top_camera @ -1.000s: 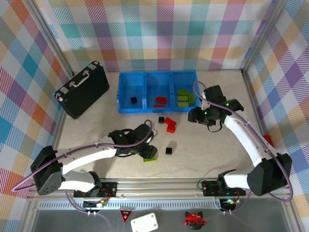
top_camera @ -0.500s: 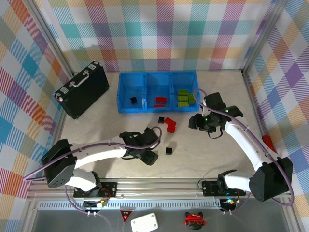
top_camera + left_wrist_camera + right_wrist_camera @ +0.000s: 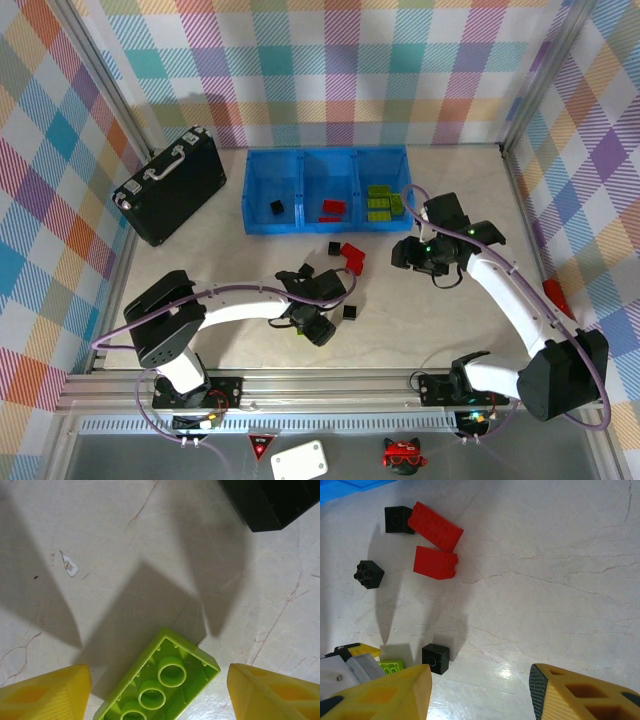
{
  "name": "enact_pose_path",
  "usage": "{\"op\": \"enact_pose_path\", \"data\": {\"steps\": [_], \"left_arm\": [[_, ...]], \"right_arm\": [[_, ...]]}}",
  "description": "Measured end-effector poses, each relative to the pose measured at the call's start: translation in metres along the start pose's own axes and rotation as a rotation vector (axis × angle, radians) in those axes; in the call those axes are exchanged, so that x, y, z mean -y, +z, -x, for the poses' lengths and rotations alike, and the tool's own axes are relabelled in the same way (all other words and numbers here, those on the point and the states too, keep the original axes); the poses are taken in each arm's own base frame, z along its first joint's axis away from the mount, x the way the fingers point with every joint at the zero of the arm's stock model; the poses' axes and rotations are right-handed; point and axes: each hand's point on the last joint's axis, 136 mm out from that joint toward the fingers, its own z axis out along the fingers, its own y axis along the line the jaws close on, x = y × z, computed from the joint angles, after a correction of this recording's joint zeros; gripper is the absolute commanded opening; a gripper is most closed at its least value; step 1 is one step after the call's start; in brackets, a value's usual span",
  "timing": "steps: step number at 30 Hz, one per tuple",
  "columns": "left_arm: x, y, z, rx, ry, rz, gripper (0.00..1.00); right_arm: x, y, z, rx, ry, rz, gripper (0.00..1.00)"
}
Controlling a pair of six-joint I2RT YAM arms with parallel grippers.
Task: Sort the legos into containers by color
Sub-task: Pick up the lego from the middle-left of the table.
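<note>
Near the front edge of the surface, about midway along it, my left tool (image 3: 318,328) hangs over a lime brick (image 3: 172,672). The brick lies hollow side up. The tool is open, its fingers (image 3: 45,692) standing either side of the brick and not closed on it. My right tool (image 3: 480,680) is open too, with nothing between its fingers, over bare surface toward the right edge. Two red bricks (image 3: 436,527) lie touching near the middle of the surface, with three loose black cubes (image 3: 435,658) around them, one just beside the lime brick. Along the far edge sits the blue tray (image 3: 300,228). Its left compartment holds a black cube, the middle one red bricks, the right one lime bricks.
</note>
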Motion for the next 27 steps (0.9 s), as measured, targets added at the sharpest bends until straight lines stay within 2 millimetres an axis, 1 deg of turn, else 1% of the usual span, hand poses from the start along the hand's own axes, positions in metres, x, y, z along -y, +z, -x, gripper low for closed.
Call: {"op": "enact_pose_path", "data": {"steps": [7, 12, 19, 27], "left_arm": [[0.001, 0.0, -0.005, -0.02, 0.003, -0.003, 0.65], [0.001, 0.0, -0.009, -0.035, 0.0, 0.002, 0.6], [0.0, -0.001, -0.016, -0.058, -0.01, 0.023, 0.5], [0.002, -0.002, -0.028, -0.09, 0.006, 0.056, 0.49]], "right_arm": [[-0.001, -0.001, 0.0, 0.004, -0.001, 0.003, 0.56], [-0.002, -0.006, 0.001, 0.02, -0.005, 0.011, 0.56], [-0.003, -0.008, 0.001, 0.028, -0.007, 0.015, 0.56], [-0.002, -0.007, 0.0, 0.025, -0.007, 0.013, 0.56]]}}
